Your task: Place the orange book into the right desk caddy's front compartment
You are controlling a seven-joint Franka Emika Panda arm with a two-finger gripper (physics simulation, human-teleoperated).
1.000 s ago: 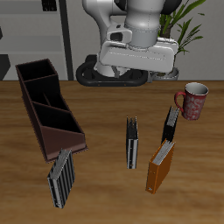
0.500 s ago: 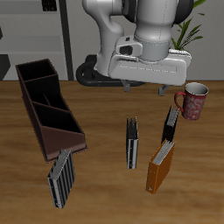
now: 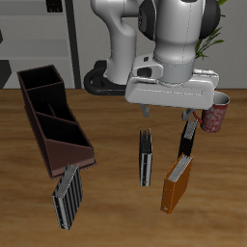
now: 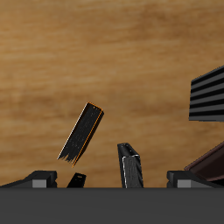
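Orange-brown cover showing, the orange book (image 3: 176, 183) stands near the table's front edge, a black book (image 3: 188, 138) standing just behind it. The gripper (image 3: 166, 114) hangs in the air farther back and above, so the book lies forward and below it. Its fingers are spread and hold nothing. The book's long edge runs front to back, slightly slanted. The right desk caddy (image 3: 53, 118) waits well apart across the table.

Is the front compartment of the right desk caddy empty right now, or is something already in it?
Empty: in the exterior view the right desk caddy shows only bare floor in its front compartment, and the orange book stands on the table.
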